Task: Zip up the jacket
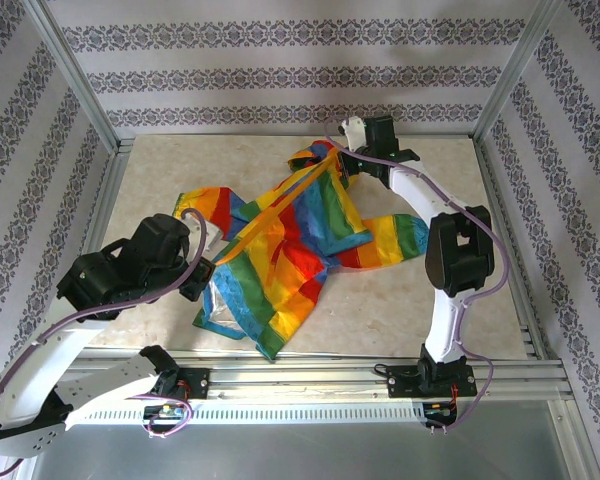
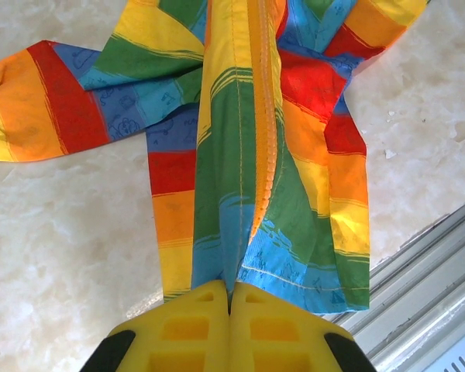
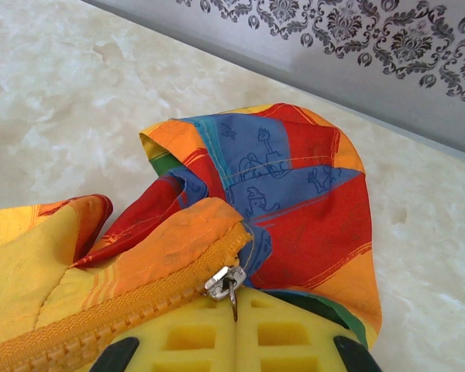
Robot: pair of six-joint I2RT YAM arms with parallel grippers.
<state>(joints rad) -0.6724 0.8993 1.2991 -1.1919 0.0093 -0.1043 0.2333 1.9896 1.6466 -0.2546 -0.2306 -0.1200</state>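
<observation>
Right wrist: my right gripper (image 3: 234,304) pinches the zipper pull (image 3: 225,281) at the collar (image 3: 182,225). My left gripper (image 2: 229,302) clamps the jacket (image 1: 290,245), stretched over the surface (image 1: 410,305), by its hem. Overpulling could slip the pull free.

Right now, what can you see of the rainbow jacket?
The jacket is thin fabric in red, orange, yellow, green and blue stripes. It lies stretched on the marble-look table, sleeves spread, hood at the far end. Its orange zipper looks closed to the collar. The left gripper pinches the hem; the right gripper pinches the silver pull.
</observation>
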